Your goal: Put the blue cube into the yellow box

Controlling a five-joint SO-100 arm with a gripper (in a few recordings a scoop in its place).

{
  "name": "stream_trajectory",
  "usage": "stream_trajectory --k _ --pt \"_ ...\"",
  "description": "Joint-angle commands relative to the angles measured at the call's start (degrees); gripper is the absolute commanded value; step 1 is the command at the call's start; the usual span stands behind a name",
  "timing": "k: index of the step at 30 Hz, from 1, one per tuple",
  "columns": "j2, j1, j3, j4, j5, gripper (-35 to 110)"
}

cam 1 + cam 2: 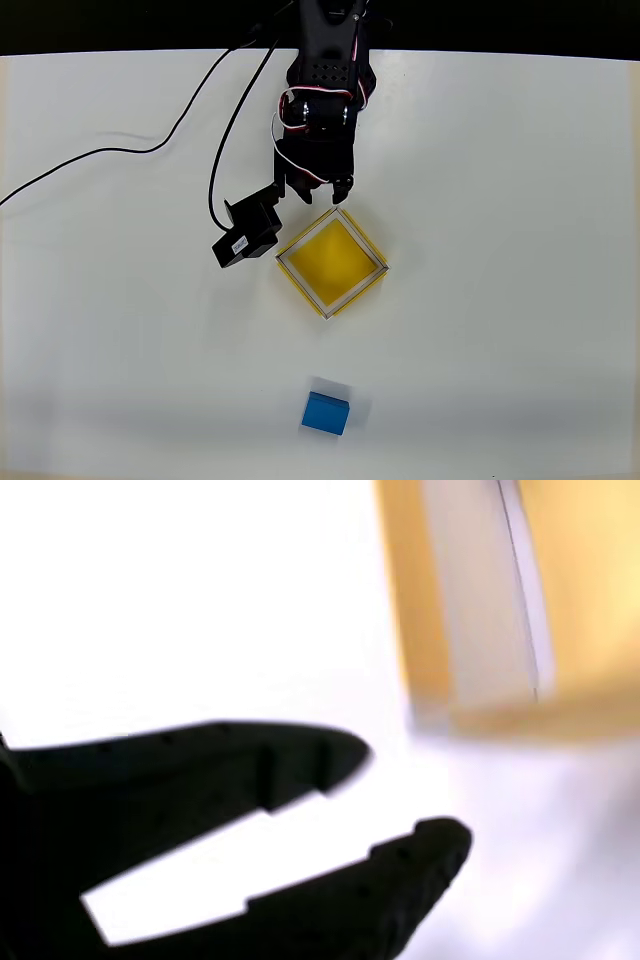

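The blue cube [325, 413] lies alone near the table's front edge, well below the yellow box [332, 260] in the overhead view. The box is a shallow square tray turned like a diamond, with nothing in it. My black gripper [322, 190] hovers just above the box's upper corner, far from the cube. In the wrist view the gripper [412, 792] is open, its two dark fingers parted with only white table between them. A blurred corner of the yellow box [470, 610] sits at the upper right, beyond the fingertips.
A small black camera module [245, 235] with a white label hangs off the arm just left of the box. Black cables [213, 170] trail over the white table toward the left edge. The dark back edge of the table runs along the top.
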Motion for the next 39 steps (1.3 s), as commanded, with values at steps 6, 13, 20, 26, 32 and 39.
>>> stream_trajectory --k 6,13,20,26,32,39 --pt "-20.04 4.48 -31.55 -5.01 -2.29 32" --pt "-36.91 7.82 -45.44 -16.44 -1.05 42" --pt "-50.36 8.17 -55.37 -28.04 3.87 49" --pt "-60.73 7.65 -61.88 -37.88 8.00 50" --pt "-70.31 7.29 -67.76 -45.35 10.02 50" --pt "-79.98 6.42 -74.09 -50.63 11.60 51"
